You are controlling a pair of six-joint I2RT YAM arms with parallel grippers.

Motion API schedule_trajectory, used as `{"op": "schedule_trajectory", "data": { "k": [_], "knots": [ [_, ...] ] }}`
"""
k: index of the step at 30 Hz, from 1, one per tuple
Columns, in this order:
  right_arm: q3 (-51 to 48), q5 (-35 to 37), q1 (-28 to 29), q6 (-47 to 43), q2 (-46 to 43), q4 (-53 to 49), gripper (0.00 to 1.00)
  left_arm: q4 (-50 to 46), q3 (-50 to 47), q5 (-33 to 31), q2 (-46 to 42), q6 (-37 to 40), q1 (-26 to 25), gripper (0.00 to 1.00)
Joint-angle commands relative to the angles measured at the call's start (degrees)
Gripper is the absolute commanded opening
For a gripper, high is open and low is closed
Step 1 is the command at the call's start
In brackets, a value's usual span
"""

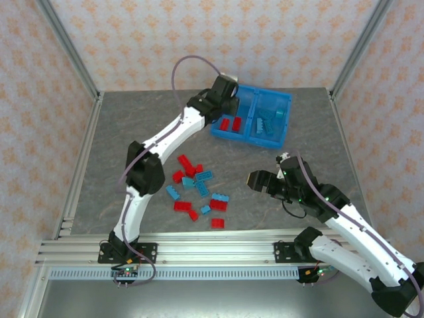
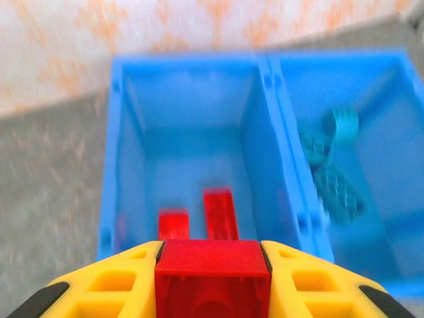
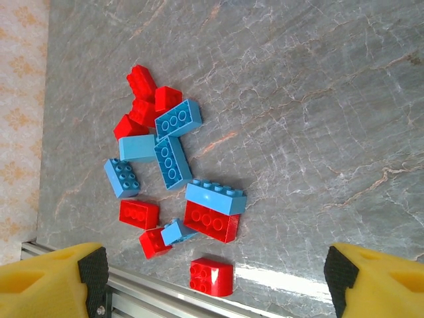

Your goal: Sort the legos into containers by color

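My left gripper [image 1: 225, 99] is shut on a red lego [image 2: 213, 271] and hovers over the left compartment of the blue bin [image 1: 271, 91]. Two red legos [image 2: 220, 212] lie in that compartment, seen past my yellow fingers [image 2: 119, 281]. Teal legos [image 2: 334, 179] lie in the right compartment [image 1: 268, 126]. A loose pile of red and light blue legos [image 1: 199, 189] sits mid-table. My right gripper [image 1: 255, 180] hangs open just right of the pile, with nothing between its fingers. In the right wrist view the right gripper [image 3: 215, 278] is above bare tabletop.
An aluminium rail [image 1: 199, 252] runs along the near edge, close to the nearest legos. Metal frame posts [image 1: 73, 59] and patterned walls close in the sides and back. Bare grey tabletop [image 3: 318, 99] lies right of the pile.
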Motion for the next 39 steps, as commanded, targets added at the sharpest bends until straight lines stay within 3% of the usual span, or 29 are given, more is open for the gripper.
{"op": "schedule_trajectory", "data": {
  "k": [1,3,6,11,15,19,22,29,33,37,39],
  "knots": [
    [1.6,2.1,0.3,0.6,-1.0,-0.6,0.86,-4.7,12.5,-3.4,10.6,1.8,1.3,0.3],
    [1.6,1.8,0.3,0.5,-1.1,-0.9,0.86,-5.4,20.9,-3.7,16.1,3.2,1.4,0.31],
    [1.8,1.9,0.3,0.3,-1.1,-1.5,0.86,-3.1,26.1,-3.4,20.4,4.9,1.4,0.33],
    [1.6,2.2,0.3,0.3,-1.1,-1.2,0.86,-0.9,26.1,-3.4,21.1,5.6,1.5,0.41],
    [1.2,1.7,0.3,0.7,-0.7,0.6,0.87,-3.5,25.4,-1.7,19.0,4.4,1.3,0.55],
    [1.8,1.5,0.4,0.6,0.0,0.4,0.86,-4.7,20.3,-2.5,12.5,2.9,0.4,0.56],
    [2.0,1.6,0.3,0.5,-0.1,-0.2,0.86,-3.0,9.6,-4.0,2.9,1.1,-0.7,0.56],
    [0.3,1.1,0.3,1.1,-0.7,0.0,0.87,9.4,-39.3,-6.1,-33.7,-9.2,-2.0,0.56],
    [-0.4,0.5,0.4,1.0,-0.3,1.0,0.87,5.6,-61.3,-8.3,-51.7,-15.8,-2.1,0.56],
    [-0.3,0.1,0.4,0.3,1.0,2.1,0.87,-2.7,-73.6,-8.5,-62.5,-19.4,-1.7,0.56],
    [-0.2,-0.2,0.4,0.1,2.2,2.7,0.87,-3.8,-78.7,-5.6,-65.9,-22.7,-1.7,0.56]
  ]
}}
